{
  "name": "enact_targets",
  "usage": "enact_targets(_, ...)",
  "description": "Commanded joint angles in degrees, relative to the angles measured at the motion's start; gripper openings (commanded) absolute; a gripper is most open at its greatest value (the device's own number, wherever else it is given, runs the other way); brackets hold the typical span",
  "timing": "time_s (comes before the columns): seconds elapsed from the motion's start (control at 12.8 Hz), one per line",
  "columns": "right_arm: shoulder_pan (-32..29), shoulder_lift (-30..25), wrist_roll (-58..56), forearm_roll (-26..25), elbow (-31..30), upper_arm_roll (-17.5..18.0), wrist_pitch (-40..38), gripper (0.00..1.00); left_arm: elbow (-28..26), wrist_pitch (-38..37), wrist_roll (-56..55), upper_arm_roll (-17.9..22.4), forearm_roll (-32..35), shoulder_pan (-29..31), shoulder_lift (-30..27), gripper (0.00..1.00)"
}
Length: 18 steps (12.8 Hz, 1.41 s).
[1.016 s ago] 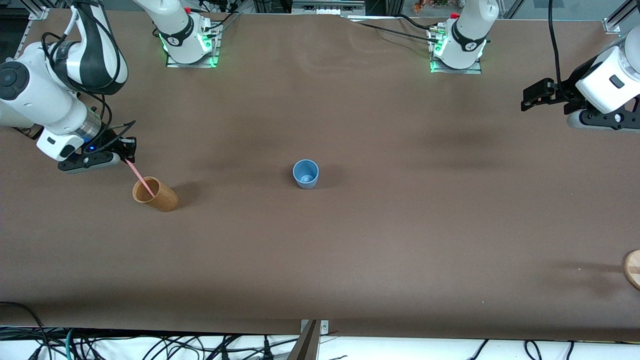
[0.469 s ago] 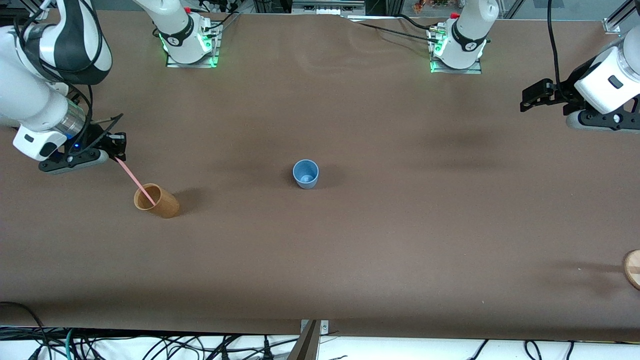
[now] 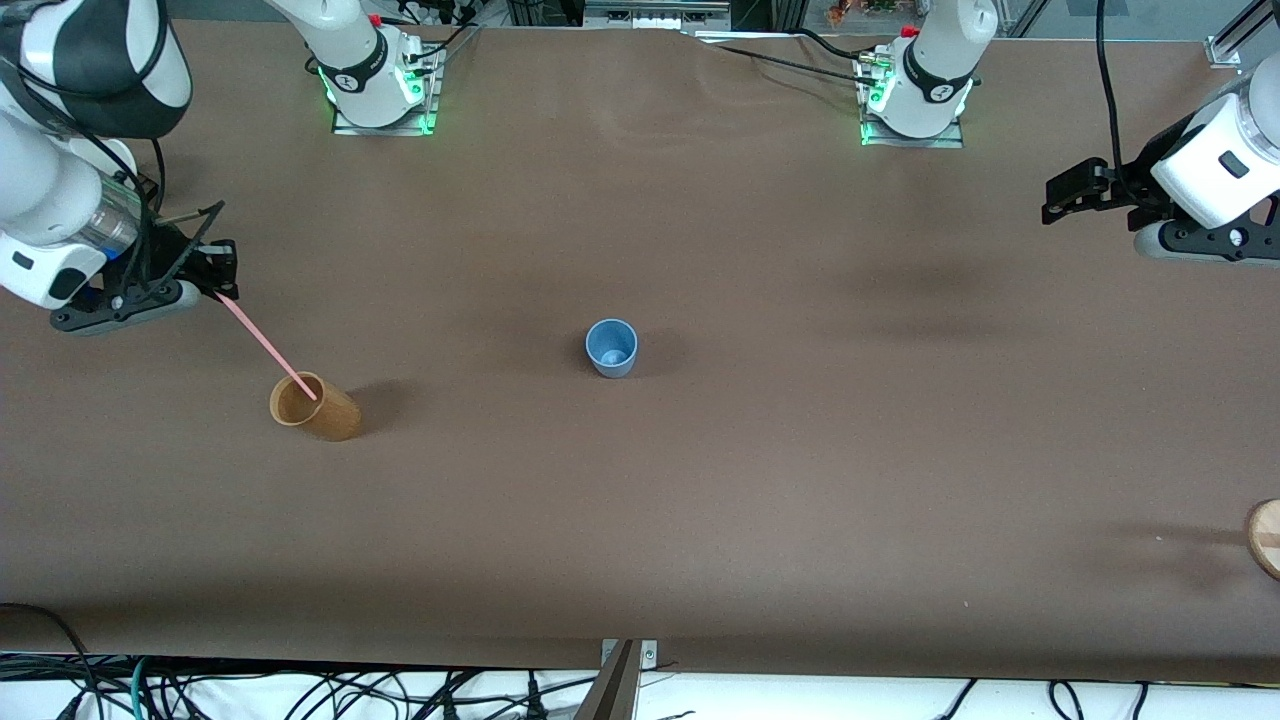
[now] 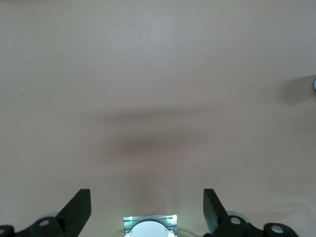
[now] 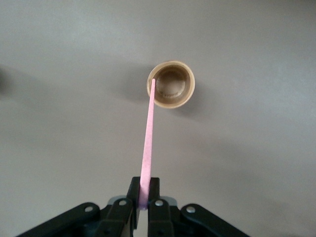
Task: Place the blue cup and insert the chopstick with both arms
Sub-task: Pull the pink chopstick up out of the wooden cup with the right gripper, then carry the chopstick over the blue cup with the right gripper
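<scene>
The blue cup point(image 3: 611, 347) stands upright and alone at the middle of the table. My right gripper point(image 3: 216, 272) is shut on the top end of the pale pink chopstick point(image 3: 265, 345), up over the table at the right arm's end. The stick slants down, and its lower tip is at the mouth of the orange-brown cup point(image 3: 318, 410). In the right wrist view the gripper point(image 5: 144, 191) pinches the chopstick point(image 5: 148, 133), whose tip lies over the rim of the orange-brown cup point(image 5: 172, 85). My left gripper point(image 3: 1062, 196) waits open and empty over the left arm's end, as the left wrist view point(image 4: 145, 210) also shows.
A round wooden object point(image 3: 1266, 537) sits at the table's edge at the left arm's end, nearer to the front camera. The two arm bases point(image 3: 378, 78) point(image 3: 915, 90) stand along the table's back edge. Cables hang below the front edge.
My right gripper has risen and moved toward the right arm's end, drawing the chopstick up to the mouth of the orange-brown cup, which shifted slightly. The left arm has not moved.
</scene>
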Motion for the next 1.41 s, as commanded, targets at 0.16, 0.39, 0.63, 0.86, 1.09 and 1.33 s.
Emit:
enact_targets(0.16, 2.08, 0.02, 1.78, 0.45, 7.50, 0.09, -9.83, 0.00, 1.30, -0.08, 1.20, 0.47, 0.06, -0.18, 0.66, 1.00)
enact_targets(0.39, 8.21, 0.89, 10.88, 0.54, 8.12, 0.18, -9.75, 0.00, 1.30, -0.08, 1.11, 0.47, 0.06, -0.27, 0.66, 1.00)
enact_targets(0.63, 15.86, 4.57, 21.87, 0.81, 12.76, 0.18, -9.84, 0.00, 1.30, -0.08, 1.11, 0.47, 0.06, -0.18, 0.66, 1.00)
enact_targets(0.86, 22.81, 9.14, 31.90, 0.72, 17.17, 0.09, -9.84, 0.00, 1.30, -0.08, 1.11, 0.47, 0.06, -0.10, 0.66, 1.00)
enact_targets(1.09, 28.00, 13.97, 39.46, 0.81, 22.96, 0.18, -9.66, 0.00, 1.30, -0.08, 1.20, 0.47, -0.03, 0.25, 0.66, 1.00)
enact_targets(1.33, 33.28, 19.16, 47.11, 1.77, 29.46, 0.35, -9.58, 0.00, 1.30, -0.08, 1.20, 0.47, -0.03, 0.25, 0.66, 1.00)
